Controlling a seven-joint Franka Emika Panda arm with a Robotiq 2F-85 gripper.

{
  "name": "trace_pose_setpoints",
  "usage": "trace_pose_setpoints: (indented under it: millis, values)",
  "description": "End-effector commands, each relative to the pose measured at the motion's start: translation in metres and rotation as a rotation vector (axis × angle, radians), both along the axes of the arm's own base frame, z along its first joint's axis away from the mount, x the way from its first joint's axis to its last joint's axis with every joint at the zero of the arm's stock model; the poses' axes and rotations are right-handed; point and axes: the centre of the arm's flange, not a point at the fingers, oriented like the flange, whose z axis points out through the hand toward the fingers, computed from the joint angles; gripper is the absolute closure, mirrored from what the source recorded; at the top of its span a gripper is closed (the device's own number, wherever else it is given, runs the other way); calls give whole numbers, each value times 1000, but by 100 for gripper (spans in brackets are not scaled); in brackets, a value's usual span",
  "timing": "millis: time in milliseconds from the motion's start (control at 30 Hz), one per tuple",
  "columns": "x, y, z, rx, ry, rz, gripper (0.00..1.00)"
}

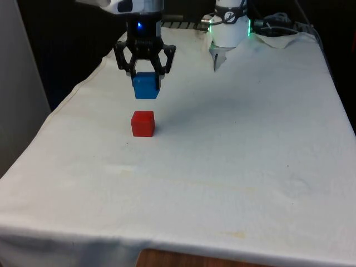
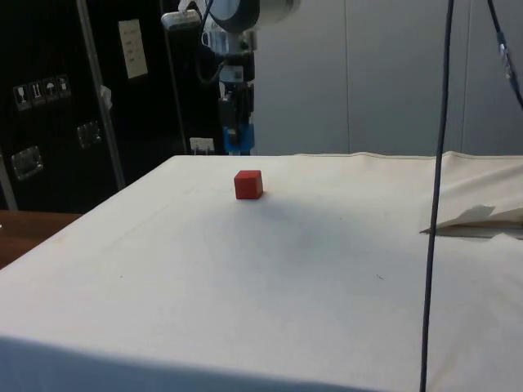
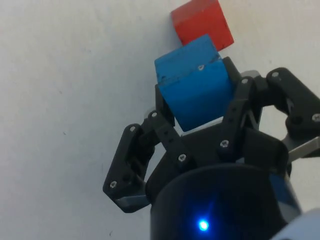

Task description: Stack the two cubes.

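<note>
A red cube rests on the white cloth, toward the front view's left of the table's middle. My gripper hangs in the air above and slightly behind it, shut on a blue cube. The blue cube is lifted well off the cloth. In the side view the gripper holds the blue cube beyond and above the red cube. The wrist view has the blue cube clamped between the fingers, with the red cube on the cloth just past it.
A white robot base stands at the table's far end. A black cable hangs down in the side view near the table's right part. Folded cloth lies at the side view's right edge.
</note>
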Motion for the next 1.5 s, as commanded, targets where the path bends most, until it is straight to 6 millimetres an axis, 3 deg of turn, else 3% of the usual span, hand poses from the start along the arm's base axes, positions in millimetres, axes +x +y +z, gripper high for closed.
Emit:
trace_pose_setpoints:
  millis: [0,733,1467]
  values:
    - [1,0,-3,11,0,2,96]
    - [11,-9,-46,6,57,13,96]
    - [16,-13,-63,1,73,12,96]
